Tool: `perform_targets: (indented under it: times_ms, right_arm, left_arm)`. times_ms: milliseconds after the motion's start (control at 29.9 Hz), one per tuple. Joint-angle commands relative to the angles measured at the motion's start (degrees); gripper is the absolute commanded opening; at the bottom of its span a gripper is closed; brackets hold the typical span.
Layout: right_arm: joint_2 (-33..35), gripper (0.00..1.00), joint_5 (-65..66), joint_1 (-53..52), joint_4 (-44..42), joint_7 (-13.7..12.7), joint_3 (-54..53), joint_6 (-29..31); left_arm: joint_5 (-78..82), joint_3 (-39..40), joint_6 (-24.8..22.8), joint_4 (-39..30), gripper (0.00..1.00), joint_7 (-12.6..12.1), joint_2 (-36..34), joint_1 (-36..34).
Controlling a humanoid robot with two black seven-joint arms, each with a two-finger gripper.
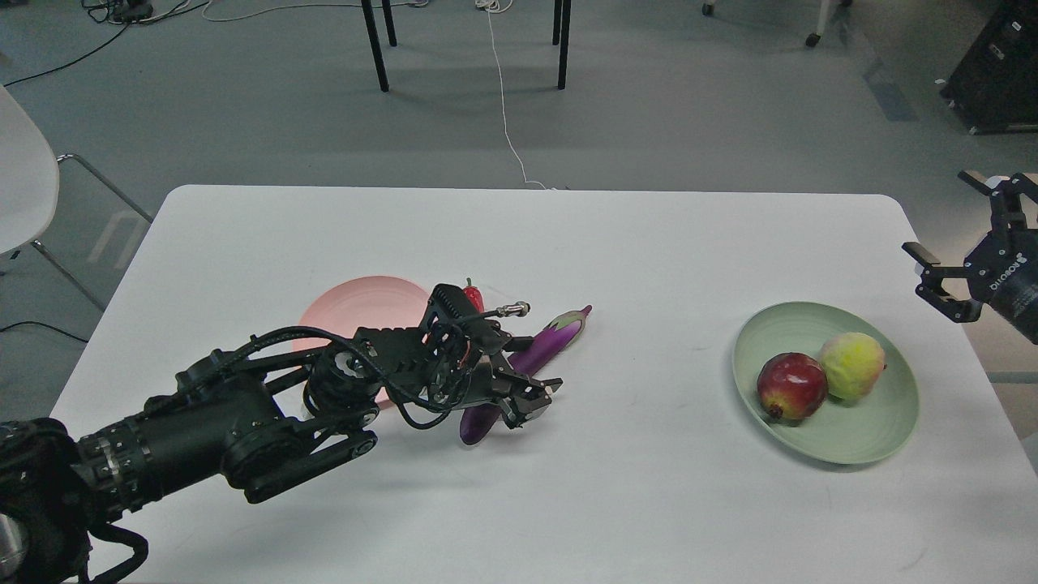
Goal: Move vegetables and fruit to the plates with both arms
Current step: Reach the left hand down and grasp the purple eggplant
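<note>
The purple eggplant [545, 339] lies at an angle at mid-table. My left gripper [531, 397] is low over its middle, with the fingers apart on either side of the eggplant. I cannot tell if they touch it. The red chili pepper [473, 295] lies between the eggplant and the pink plate [357, 304], with only its stem end showing behind my arm. The pink plate holds nothing that I can see. The pomegranate [791, 386] and the yellow-green fruit [851, 365] sit side by side on the green plate [843, 442]. My right gripper [947, 217] is open and empty, raised off the table's right edge.
The white table [649, 503] ends close behind the right gripper. A white chair [24, 178] stands at the far left. Black chair legs [373, 49] and cables stand on the floor beyond the table.
</note>
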State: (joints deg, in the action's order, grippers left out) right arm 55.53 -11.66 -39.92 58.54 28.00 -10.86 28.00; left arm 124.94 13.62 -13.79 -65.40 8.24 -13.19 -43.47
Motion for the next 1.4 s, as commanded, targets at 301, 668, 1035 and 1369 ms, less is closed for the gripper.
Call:
perform_targets:
  times_ms: [301,668,1035,1369]
  right_arm:
    - [-11.7,0.98,-1.3,-0.2,-11.8,0.0,-18.8,0.0]
    - [-16.8,0.98,-1.2,-2.7,-19.0,0.0,-24.5,0.0]
    - [-16.4,0.98,-0.9,-2.6,-19.5,0.0,-24.4,0.0]
    - [-19.1,0.99,-1.0,0.1,-22.3,0.0,-24.6,0.0]
  left_arm:
    - [0.0,-0.1,-0.3,1.0,0.22,-0.2,0.5,-0.7]
    - [-0.2,0.1,-0.5,2.1,0.41,-3.0,1.9,-3.4]
    - [-0.4,-0.2,-0.6,2.0,0.64,-6.7,2.4,-2.9]
    - [-0.5,-3.5,-0.6,4.7,0.50,-6.5,2.4,-2.9]
